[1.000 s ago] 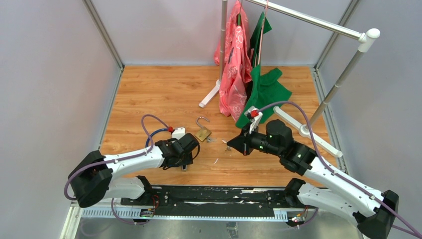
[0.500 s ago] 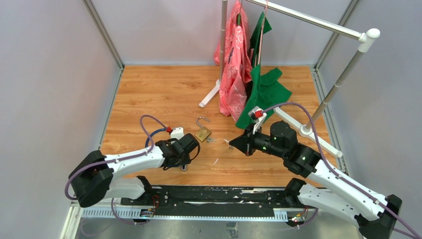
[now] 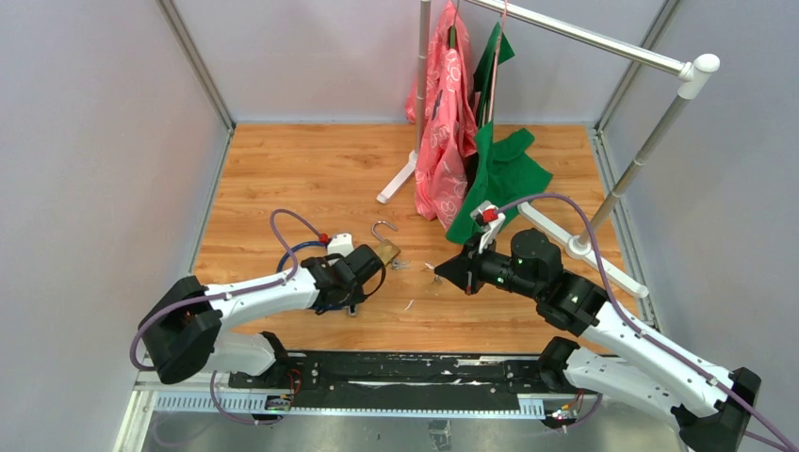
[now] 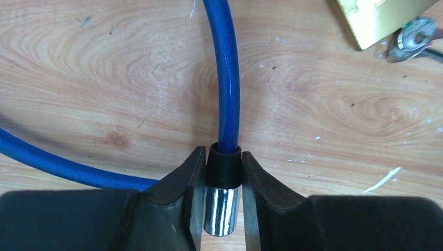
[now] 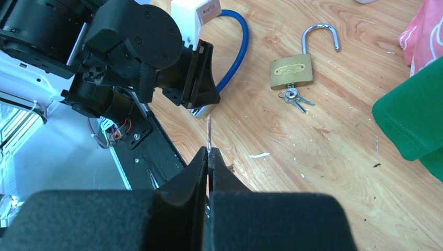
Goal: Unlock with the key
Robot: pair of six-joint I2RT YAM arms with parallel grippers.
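Bottom centre of left wrist view: left tool [image 4: 222,159] clamped on cable lock end [image 4: 222,175]. Right tool [image 5: 208,155] pinched together on thin key [image 5: 208,130], tip still well away from that end. Likely risk: key twists in the pinch, or end rolls, so insertion jams.

The counter [image 3: 283,169] is honey-brown wood, ringed with grain and flecked white. The padlock [image 5: 291,71] is brass-gold, its shackle [image 5: 318,34] silvery, its keys [image 5: 293,98] silver. Beside the padlock the cable [image 4: 222,68] is bright blue, ending in a black collar [image 4: 224,167] and chrome tip [image 4: 221,212]. Beyond the padlock hang a pink garment [image 3: 445,122] with pale print and a plain green garment [image 3: 499,169].
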